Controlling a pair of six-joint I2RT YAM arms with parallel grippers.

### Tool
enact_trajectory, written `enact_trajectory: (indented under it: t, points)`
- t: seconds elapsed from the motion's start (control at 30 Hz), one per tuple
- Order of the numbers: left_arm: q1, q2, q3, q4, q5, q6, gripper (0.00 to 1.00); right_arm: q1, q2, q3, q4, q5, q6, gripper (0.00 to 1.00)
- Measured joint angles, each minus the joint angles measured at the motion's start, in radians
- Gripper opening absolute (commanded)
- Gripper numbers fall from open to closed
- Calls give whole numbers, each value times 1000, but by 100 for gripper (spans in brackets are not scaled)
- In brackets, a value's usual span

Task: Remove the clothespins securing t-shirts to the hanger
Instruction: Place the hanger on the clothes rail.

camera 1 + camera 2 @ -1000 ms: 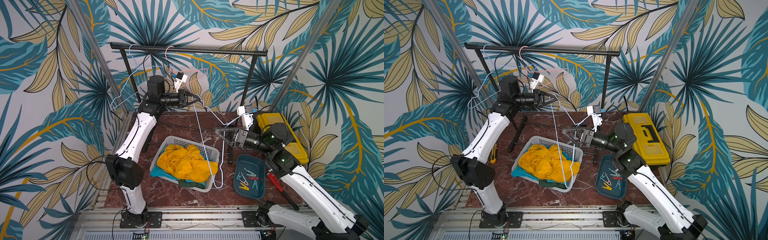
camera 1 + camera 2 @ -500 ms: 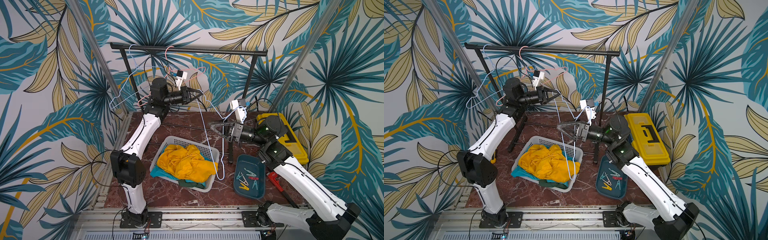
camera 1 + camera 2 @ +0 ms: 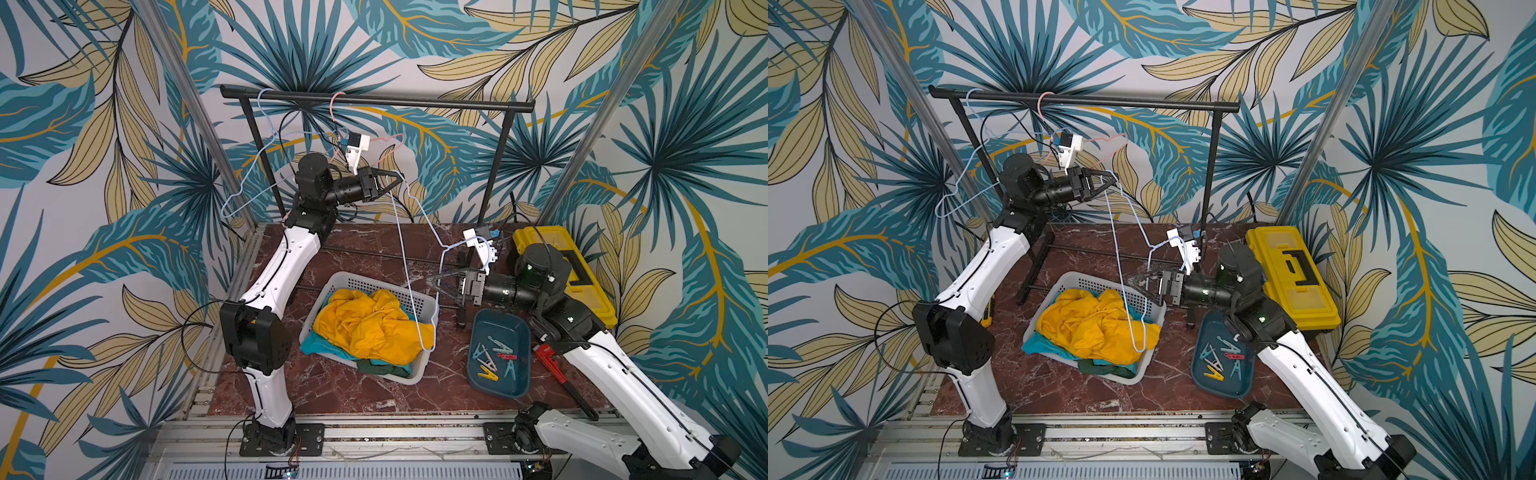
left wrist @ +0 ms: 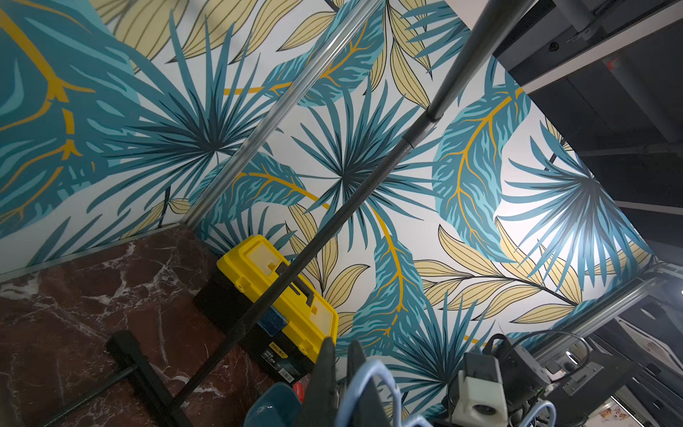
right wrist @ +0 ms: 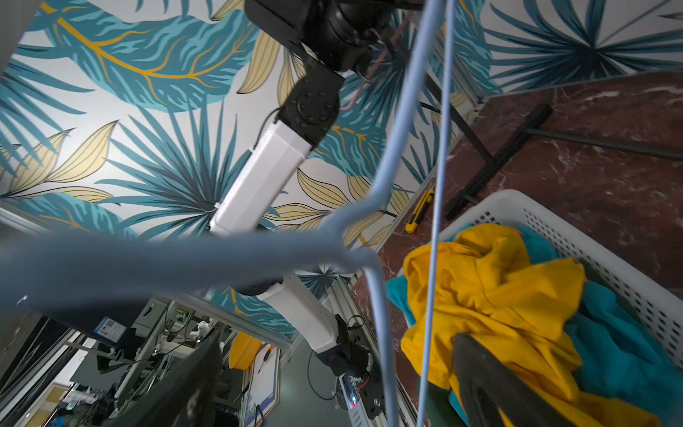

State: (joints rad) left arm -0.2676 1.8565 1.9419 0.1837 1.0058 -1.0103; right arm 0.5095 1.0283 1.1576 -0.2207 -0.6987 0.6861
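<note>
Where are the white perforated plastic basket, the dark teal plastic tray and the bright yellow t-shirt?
white basket (image 3: 374, 284): in a top view, rear wall.
teal tray (image 3: 496, 326): in a top view, bare floor.
yellow t-shirt (image 3: 365, 328): in a top view, crumpled middle.

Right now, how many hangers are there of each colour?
Blue: 2, a rail hanger hooked on the rail and a held hanger pinched in the left hand.
Pink: 1, the pink hanger, hooked on the rail.
Total: 3.
</note>
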Motion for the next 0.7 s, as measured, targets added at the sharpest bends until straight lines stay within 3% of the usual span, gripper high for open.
enact_trajectory:
  t: [0.17, 0.43, 0.7]
  points:
    - [31, -66, -51, 0, 21, 35, 0, -47, -47, -28, -111, 79, -14, 99]
    - [134, -213, -88, 14, -108, 8, 0, -89, -31, 1, -514, 179, -115, 100]
    - [137, -277, -181, 21, -174, 12, 0, -100, -31, 47, -638, 276, -165, 100]
